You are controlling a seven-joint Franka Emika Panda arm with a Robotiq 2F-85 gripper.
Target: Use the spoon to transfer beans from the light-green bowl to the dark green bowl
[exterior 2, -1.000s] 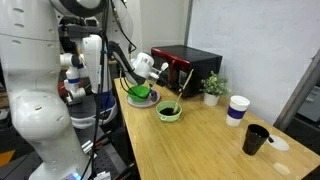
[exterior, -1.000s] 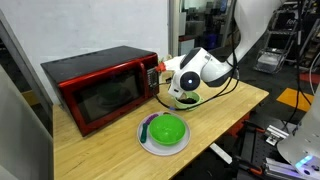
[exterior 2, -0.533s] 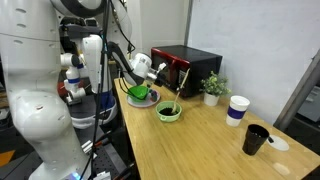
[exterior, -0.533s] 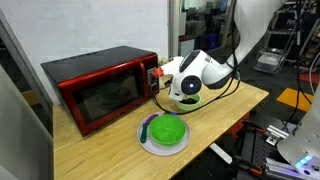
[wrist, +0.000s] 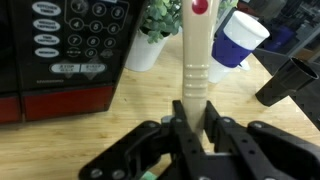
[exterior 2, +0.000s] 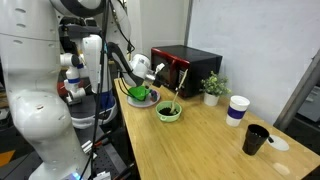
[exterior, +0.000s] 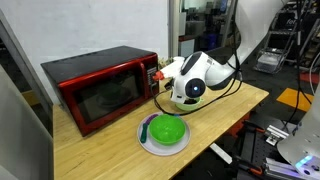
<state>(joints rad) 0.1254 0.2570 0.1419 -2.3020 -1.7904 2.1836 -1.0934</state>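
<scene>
My gripper (wrist: 192, 108) is shut on the cream handle of the spoon (wrist: 195, 55), which points away from the wrist camera. In an exterior view the gripper (exterior: 187, 92) hangs over the light-green bowl and hides most of it. In an exterior view the light-green bowl (exterior 2: 169, 113) holds the dark beans (exterior 2: 169, 109), and the spoon (exterior 2: 175, 98) slants down into it. The dark green bowl (exterior: 168, 129) sits on a white plate in front of the microwave; it also shows in an exterior view (exterior 2: 140, 95), beside the small bowl.
A red microwave (exterior: 95, 85) stands at the back of the wooden table (exterior: 100, 150). A potted plant (exterior 2: 211, 88), a white-and-blue cup (exterior 2: 237, 110) and a black cup (exterior 2: 255, 139) stand further along the table.
The gripper has turned slightly over the light-green bowl, and the spoon still reaches down into it.
</scene>
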